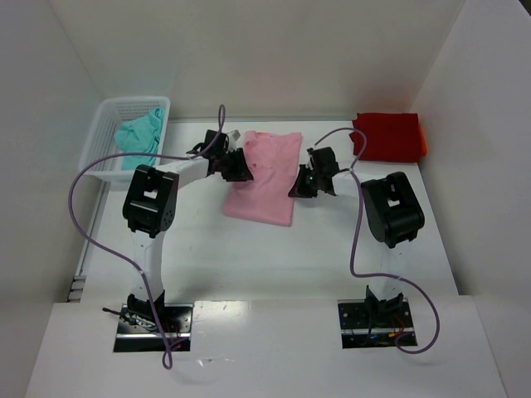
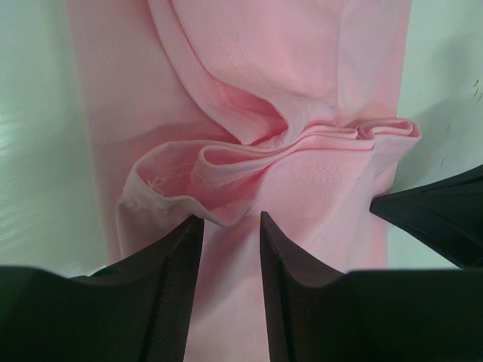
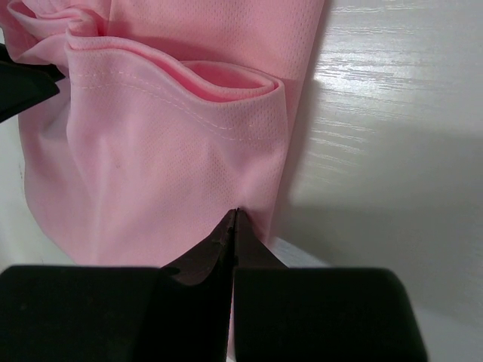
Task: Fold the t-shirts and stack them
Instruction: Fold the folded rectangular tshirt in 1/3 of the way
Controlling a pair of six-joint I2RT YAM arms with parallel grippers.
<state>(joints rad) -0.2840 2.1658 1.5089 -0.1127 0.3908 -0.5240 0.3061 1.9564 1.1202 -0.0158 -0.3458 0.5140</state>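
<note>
The pink t-shirt (image 1: 264,186) lies as a long folded strip in the middle of the bench (image 1: 274,249), bunched into a ridge across its width. The left jaws stand apart at its left edge, and the right jaws are pressed together at its right edge. The red t-shirt (image 1: 388,137) lies folded at the far right, and the teal t-shirt (image 1: 139,135) sits in the basket (image 1: 133,101) at the far left.

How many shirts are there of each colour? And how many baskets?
pink t-shirt: 1
red t-shirt: 1
teal t-shirt: 1
white basket: 1
Total: 4 things, 3 of them shirts
</note>
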